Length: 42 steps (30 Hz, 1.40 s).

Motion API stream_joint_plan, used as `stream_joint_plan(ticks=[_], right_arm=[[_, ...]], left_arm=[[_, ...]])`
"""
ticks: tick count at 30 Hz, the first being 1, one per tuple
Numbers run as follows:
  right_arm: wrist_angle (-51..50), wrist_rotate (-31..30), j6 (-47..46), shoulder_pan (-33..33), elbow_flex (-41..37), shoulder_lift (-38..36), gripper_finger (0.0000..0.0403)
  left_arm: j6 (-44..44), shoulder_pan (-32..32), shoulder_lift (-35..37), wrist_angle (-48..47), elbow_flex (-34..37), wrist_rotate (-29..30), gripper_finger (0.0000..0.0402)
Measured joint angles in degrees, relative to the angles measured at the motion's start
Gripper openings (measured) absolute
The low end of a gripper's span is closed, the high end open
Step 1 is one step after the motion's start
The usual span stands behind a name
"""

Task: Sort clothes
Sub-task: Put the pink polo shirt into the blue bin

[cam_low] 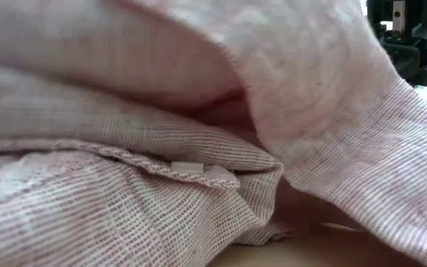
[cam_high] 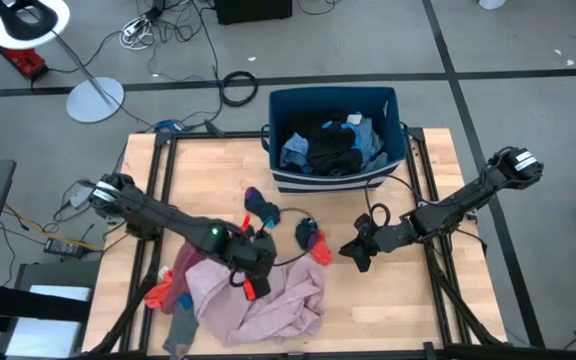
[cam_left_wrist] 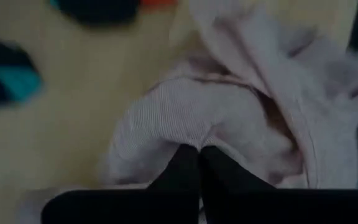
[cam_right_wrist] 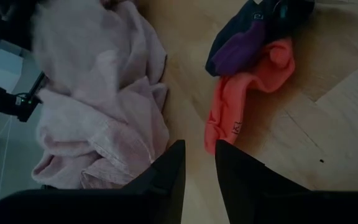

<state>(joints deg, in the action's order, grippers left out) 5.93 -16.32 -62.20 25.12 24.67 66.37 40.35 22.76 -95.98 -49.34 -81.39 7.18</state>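
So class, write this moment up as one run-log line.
left gripper: shut on pink garment | right gripper: open, near orange sock | bin: holds clothes

The left tool sits closed on the pink garment on the tabletop. The right tool hovers beside an orange sock. Clothes fill the blue bin.

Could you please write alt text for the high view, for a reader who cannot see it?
Seen from above, the left tool is shut on the pink garment heaped at the wooden table's near edge. The right tool waits above bare wood beside a red-orange sock. A dark blue bin at the far edge holds more clothes.
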Motion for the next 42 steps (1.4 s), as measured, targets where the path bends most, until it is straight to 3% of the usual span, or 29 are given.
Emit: stream_joint_plan(ticks=[9, 18, 27, 42], right_arm=[[0.0, -0.6, 0.5, 0.0, 0.0, 0.0, 0.0089], [0.0, -0.6, 0.8, 0.0, 0.0, 0.0, 0.0089], [0.0, -0.7, 0.4, 1.9, 0.0, 0.0, 0.0089], [-4.4, -8.0, -1.2, 6.3, 0.0, 0.0, 0.0089]], left_arm=[[-9.7, -4.1, 0.0, -7.0, -20.3, 6.5, 0.0], [-19.4, -9.3, 0.1, -2.9, -31.8, 9.5, 0.0], [-28.8, -15.9, 0.1, 10.7, -37.8, 9.5, 0.0], [-41.3, -25.8, 0.1, 41.2, -42.0, 9.4, 0.0]])
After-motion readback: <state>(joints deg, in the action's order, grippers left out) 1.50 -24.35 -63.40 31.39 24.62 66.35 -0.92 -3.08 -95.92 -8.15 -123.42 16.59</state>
